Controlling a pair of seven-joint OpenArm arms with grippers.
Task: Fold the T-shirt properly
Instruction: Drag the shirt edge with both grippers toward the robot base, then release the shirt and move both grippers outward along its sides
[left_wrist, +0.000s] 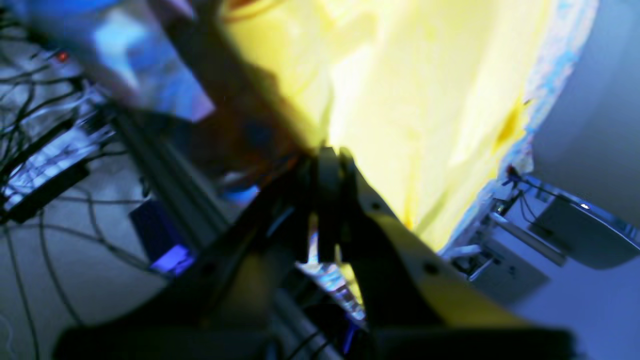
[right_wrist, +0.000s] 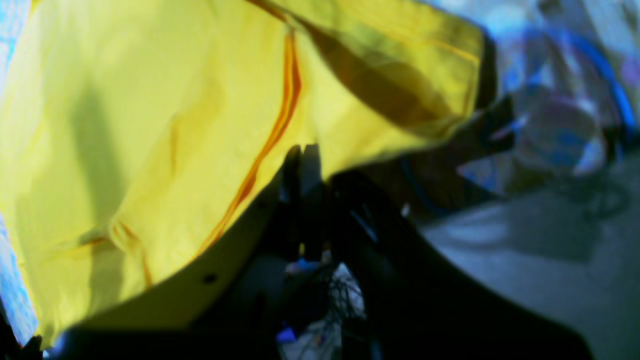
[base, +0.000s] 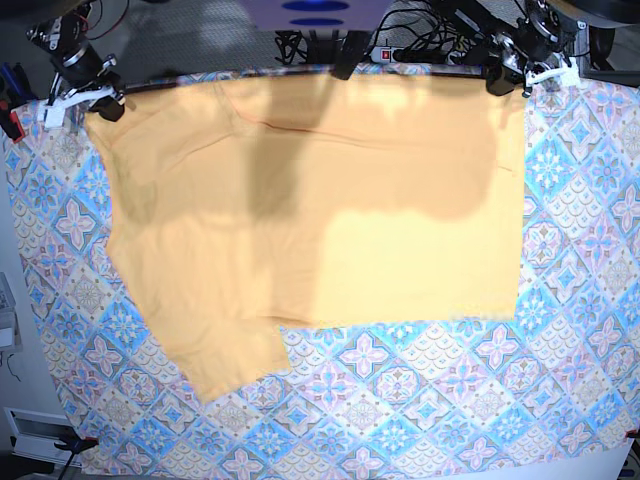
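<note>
Plain pale yellow-orange cloth T-shirt (base: 330, 220) up top, sitting on a blue-and-pink tablecloth (base: 480, 400) with a diamond tile pattern.

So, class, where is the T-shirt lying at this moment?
In the base view the T-shirt lies spread on the patterned tablecloth, filling the upper left and centre, its top edge running along the table's far side.

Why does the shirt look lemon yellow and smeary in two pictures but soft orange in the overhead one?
Left wrist view: blurred throughout, bluish cast, T-shirt washed out to glaring pale yellow. Right wrist view: also out of focus, colours oversaturated, dark folds and shadows across the cloth. Base view: sharp and evenly coloured, with broad grey shadows across the shirt's upper part and the patterned tablecloth clear.
</note>
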